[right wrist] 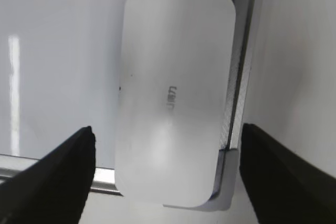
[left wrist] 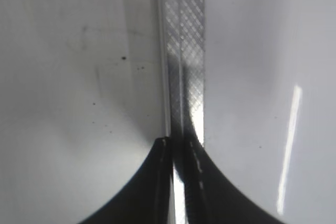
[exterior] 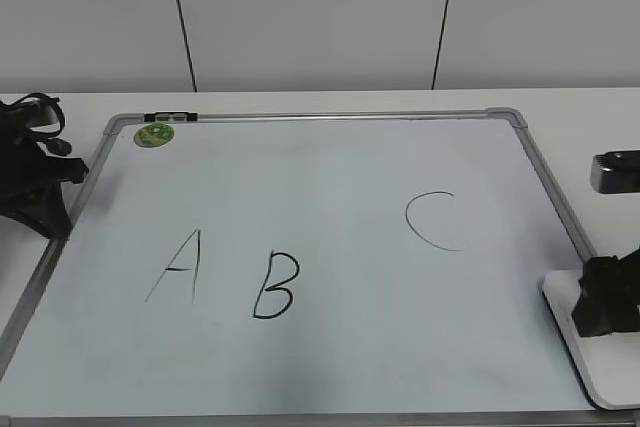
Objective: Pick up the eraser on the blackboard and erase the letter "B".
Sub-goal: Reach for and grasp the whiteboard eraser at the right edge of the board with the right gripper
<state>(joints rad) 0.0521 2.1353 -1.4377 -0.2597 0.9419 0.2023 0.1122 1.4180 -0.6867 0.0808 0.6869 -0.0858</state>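
Observation:
The blackboard (exterior: pixel 330 177) is a pale whiteboard with a silver frame, lying flat on the table. The black letter "B" (exterior: pixel 275 287) is at its front centre-left. The white eraser (exterior: pixel 585 372) lies at the board's front right corner; in the right wrist view (right wrist: pixel 173 93) it shows its tiny grey print. My right gripper (exterior: pixel 605 312) (right wrist: pixel 167 129) is open, with one finger on each side of the eraser's near end and not touching it. My left gripper (exterior: pixel 55 217) (left wrist: pixel 178 142) is shut and empty over the board's left frame (left wrist: pixel 184 35).
A thin "A" (exterior: pixel 178 267) stands left of the "B" and an open "C" (exterior: pixel 432 220) to the right. A round green magnet (exterior: pixel 154 134) sits at the back left corner. A grey corner cap (right wrist: pixel 228 182) lies beside the eraser. A white wall stands behind the table.

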